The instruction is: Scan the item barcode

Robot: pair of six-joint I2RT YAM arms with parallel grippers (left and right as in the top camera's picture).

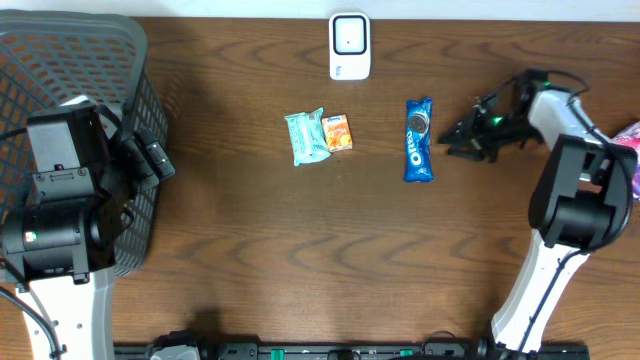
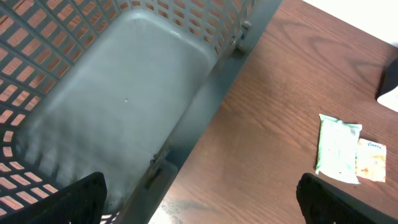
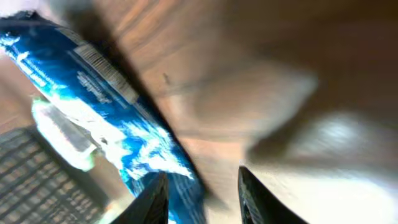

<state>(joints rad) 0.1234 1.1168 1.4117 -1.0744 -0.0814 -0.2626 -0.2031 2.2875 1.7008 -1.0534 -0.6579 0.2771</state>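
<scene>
A blue Oreo pack (image 1: 418,140) lies flat on the wooden table, right of centre. In the right wrist view the Oreo pack (image 3: 106,118) shows a barcode (image 3: 93,59) on its upper side. My right gripper (image 1: 462,140) sits just right of the pack, low over the table. Its jaws (image 3: 203,175) stand partly apart, with the pack's edge by the left finger (image 3: 152,199) and bare wood in the gap. A white scanner (image 1: 349,45) stands at the table's back, centre. My left gripper (image 2: 199,205) hangs wide open over the basket's edge, with nothing in it.
A grey mesh basket (image 1: 60,60) fills the left side under the left arm. A mint-green packet (image 1: 306,136) and a small orange packet (image 1: 338,132) lie mid-table. Something pink (image 1: 628,135) shows at the right edge.
</scene>
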